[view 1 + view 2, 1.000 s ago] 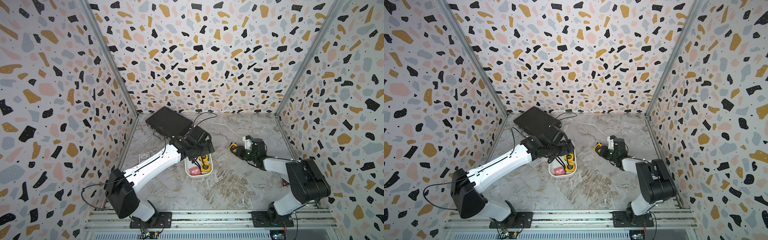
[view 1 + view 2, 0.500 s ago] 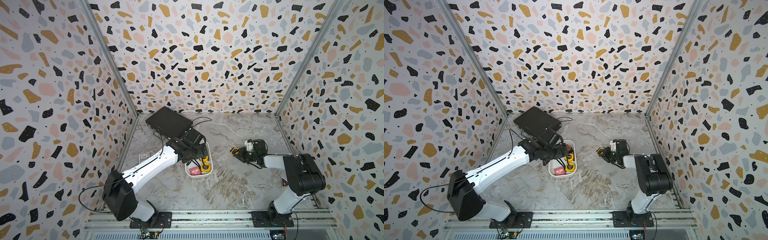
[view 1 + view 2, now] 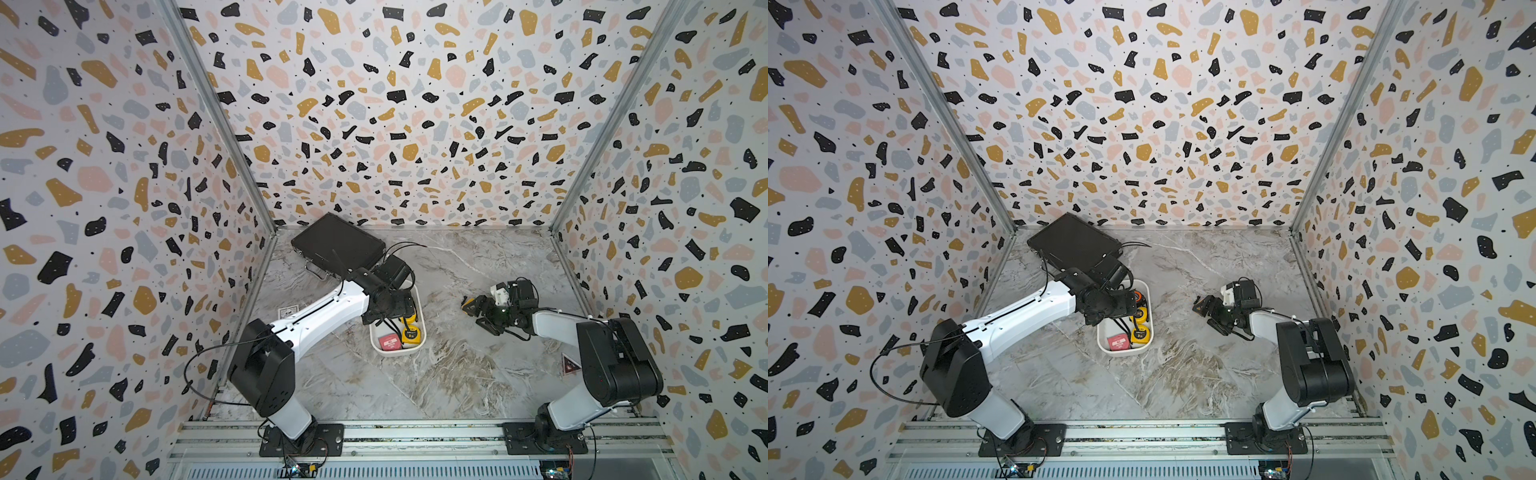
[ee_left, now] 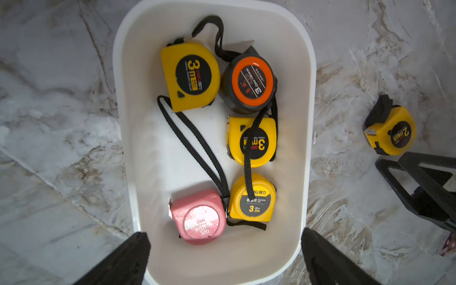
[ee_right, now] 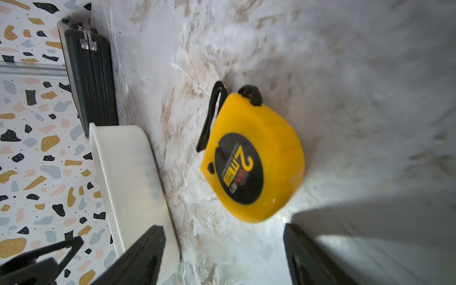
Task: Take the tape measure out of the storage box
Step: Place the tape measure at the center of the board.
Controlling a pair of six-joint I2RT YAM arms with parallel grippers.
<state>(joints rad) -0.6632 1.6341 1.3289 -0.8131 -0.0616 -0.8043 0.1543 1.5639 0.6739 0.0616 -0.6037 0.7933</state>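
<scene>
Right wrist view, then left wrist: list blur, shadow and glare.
Right wrist view: the 2 m tape measure reads clearly, the storage box wall is soft, shadow darkens the table. Left wrist view: glare washes out the label on the pink tape measure.

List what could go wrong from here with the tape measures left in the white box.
1. A black strap lies across two yellow tape measures in the storage box; lifting one may drag others.
2. The pink tape measure sits against its yellow neighbour, leaving the open left end effector little finger room.
</scene>
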